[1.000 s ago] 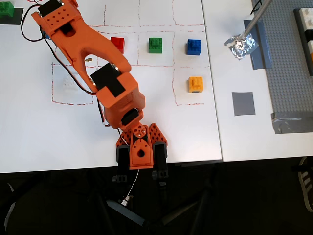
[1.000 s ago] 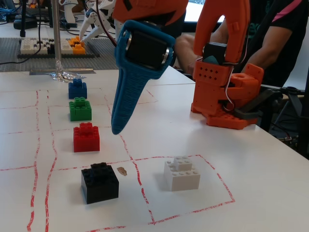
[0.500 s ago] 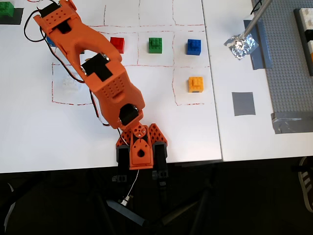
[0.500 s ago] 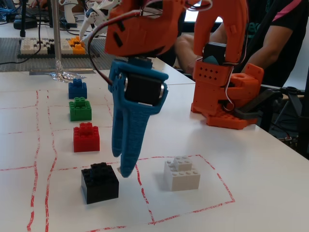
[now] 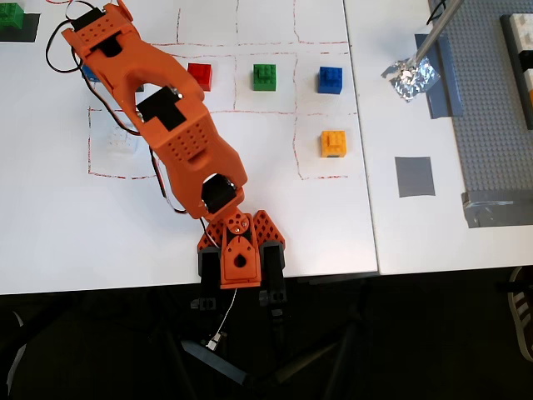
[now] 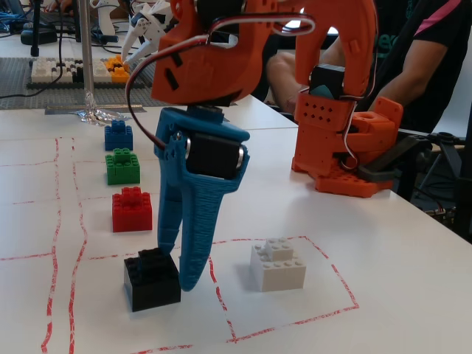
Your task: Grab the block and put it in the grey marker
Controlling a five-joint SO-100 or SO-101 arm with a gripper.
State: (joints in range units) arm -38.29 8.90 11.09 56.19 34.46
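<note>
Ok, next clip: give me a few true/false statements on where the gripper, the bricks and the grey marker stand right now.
1. The gripper is open, its fingers at the black block's right edge. True.
2. The black block is lifted off the table. False: it sits on the white table.
3. The grey marker is bare. True.
4. The red brick lies on the grey marker. False: it stands in the row with the green brick and blue brick.
5. The white brick is held. False: it stands free.

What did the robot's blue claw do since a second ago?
The gripper came down and toward the black block, its open fingers now at the block's right edge. Nothing is grabbed yet. The block, red brick and white brick stayed put.
</note>
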